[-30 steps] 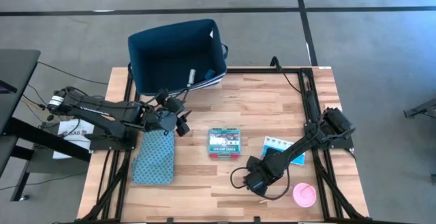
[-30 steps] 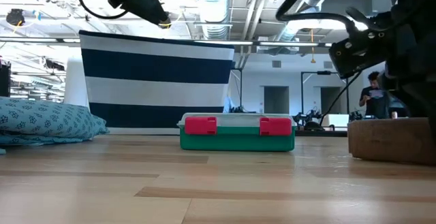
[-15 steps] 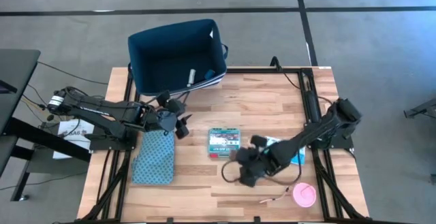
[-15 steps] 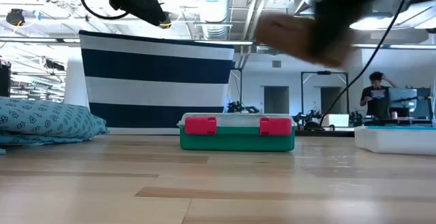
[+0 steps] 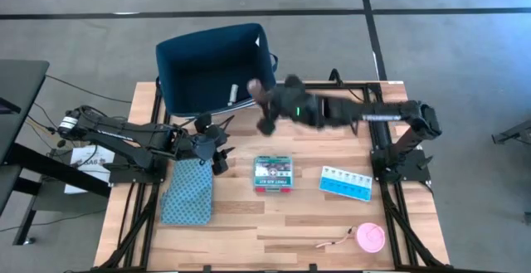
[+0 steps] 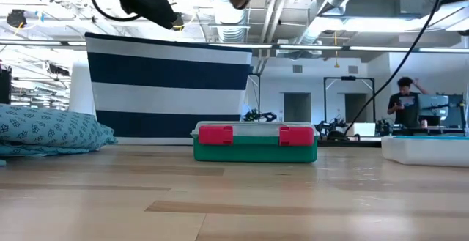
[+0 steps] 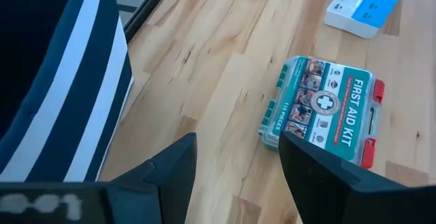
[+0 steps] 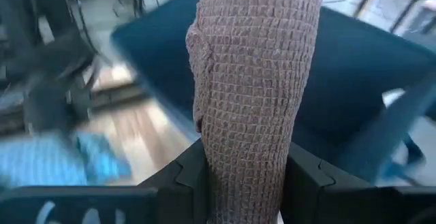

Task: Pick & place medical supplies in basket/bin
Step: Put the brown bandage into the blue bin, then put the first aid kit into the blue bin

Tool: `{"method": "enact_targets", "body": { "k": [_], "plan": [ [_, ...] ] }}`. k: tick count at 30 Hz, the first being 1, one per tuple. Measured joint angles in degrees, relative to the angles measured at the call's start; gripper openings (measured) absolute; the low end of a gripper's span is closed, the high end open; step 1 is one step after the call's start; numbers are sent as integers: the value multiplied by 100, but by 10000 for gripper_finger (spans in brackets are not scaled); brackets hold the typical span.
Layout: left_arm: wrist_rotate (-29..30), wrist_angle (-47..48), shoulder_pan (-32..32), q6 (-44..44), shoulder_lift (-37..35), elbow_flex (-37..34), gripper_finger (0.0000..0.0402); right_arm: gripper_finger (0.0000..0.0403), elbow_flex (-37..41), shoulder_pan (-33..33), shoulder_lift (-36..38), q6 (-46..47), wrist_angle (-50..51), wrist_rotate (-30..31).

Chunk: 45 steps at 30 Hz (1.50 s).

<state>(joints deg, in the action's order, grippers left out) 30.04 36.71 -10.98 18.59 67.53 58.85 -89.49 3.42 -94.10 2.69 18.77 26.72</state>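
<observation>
The right gripper (image 8: 248, 183) is clamped on a brown roll of woven, mesh-textured bandage (image 8: 253, 81), which stands up between its two dark fingers. From above, that gripper (image 5: 267, 111) sits at the end of a long outstretched arm, right at the near rim of the big navy blue fabric tub (image 5: 199, 53) with the white tag at its corner; the arm is smeared there, so I can't quite say whether the roll is already over the opening or just short of it. The wrist camera looks into the tub's blue interior just beyond the roll.

This looks like the carrying step, close to its end. The next move calls for getting the roll fully past the rim and over open space inside, then letting go.

Over on the other side, the left gripper (image 7: 235, 176) hangs with its fingers spread apart and nothing between them, near the tub's striped wall. The green-and-white flat first aid kit box (image 5: 273, 173) lies mid-table, the light blue pill organiser strip (image 5: 346, 182) beside it, and the pink disc (image 5: 370, 237) near the front edge.
</observation>
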Motion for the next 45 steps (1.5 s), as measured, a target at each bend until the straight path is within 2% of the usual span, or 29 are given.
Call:
{"method": "enact_targets", "body": {
  "k": [2, 4, 11, 13, 16, 22, 26, 31, 35, 39, 45],
  "plan": [
    [4, -7, 1, -24, 0, 0, 199, 120, -12, 468, -132, 26, -577, -685],
    [5, -7, 0, -31, 0, 0, 199, 120, -7, 835, -276, 99, -924, -1035],
    [-158, -1, 0, 24, 0, -2, 199, 119, -11, 1508, -879, 24, -1560, -1328],
    [-170, -7, 1, -73, 0, -2, 199, 119, 11, 1561, -1067, -236, -1565, -1361],
    [-134, -40, 2, -154, 0, -2, 199, 119, 0, 1559, -1288, -786, -2076, -1357],
    [-40, -50, 6, -164, 0, -2, 199, 122, -9, 1520, -1370, -1919, -2787, -1483],
    [251, -69, 9, -170, 0, -2, 199, 143, -119, 1509, -1321, -1966, -2659, -1495],
    [643, -70, 11, -171, 0, -2, 199, 188, -280, 1509, -1310, -1966, -1954, -1490],
    [687, -70, 11, -171, 0, -2, 199, 216, -291, 1499, -1314, -1967, -1915, -1458],
    [820, -70, 11, -222, 0, -2, 199, 224, -293, 1498, -1314, -1966, -2048, -1204],
    [796, -70, 11, -236, 0, -2, 199, 214, -407, 1423, -1291, -1968, -2040, -1154]
  ]
}}
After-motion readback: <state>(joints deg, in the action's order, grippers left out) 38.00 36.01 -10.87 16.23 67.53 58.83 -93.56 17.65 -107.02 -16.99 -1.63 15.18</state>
